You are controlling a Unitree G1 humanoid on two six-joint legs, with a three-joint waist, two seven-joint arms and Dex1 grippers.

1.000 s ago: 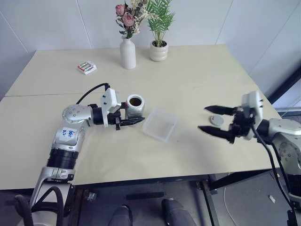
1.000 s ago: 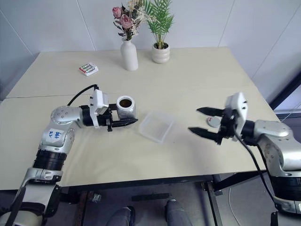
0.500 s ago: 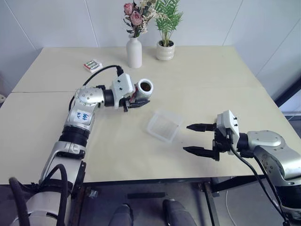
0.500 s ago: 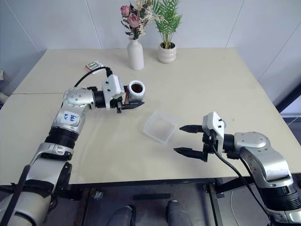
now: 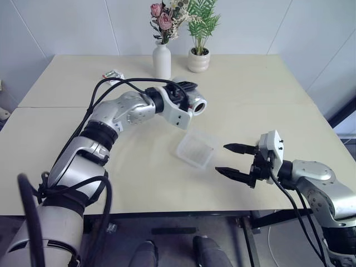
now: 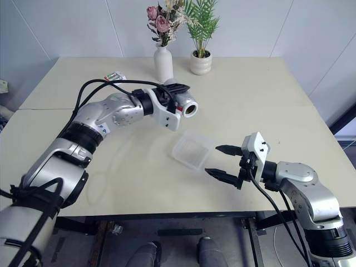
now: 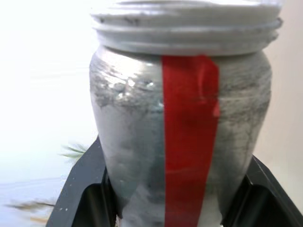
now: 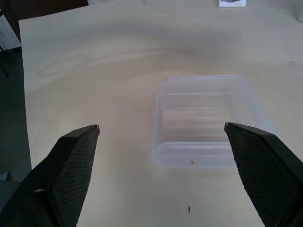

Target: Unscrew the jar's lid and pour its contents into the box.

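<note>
Silvery metal catches the eye: the jar (image 5: 192, 103), lid off, sits clamped in the left claw (image 5: 188, 95), lifted off the worktop (image 5: 250, 94) and tipped onto its side, its open mouth facing toward the robot's right. It hangs above and a little behind the box (image 5: 195, 148), not quite over it. The clear tray looks empty apart from perhaps a speck near one wall. The right claw (image 5: 233, 159) hovers just beside the box with its fingers spread wide, holding nothing.

To my eye the unscrewing is done and the pour is the step in hand. The next move calls for bringing the jar's mouth squarely over the tray and tilting it further down, slowly enough that the small bits don't scatter past the shallow rim.
</note>
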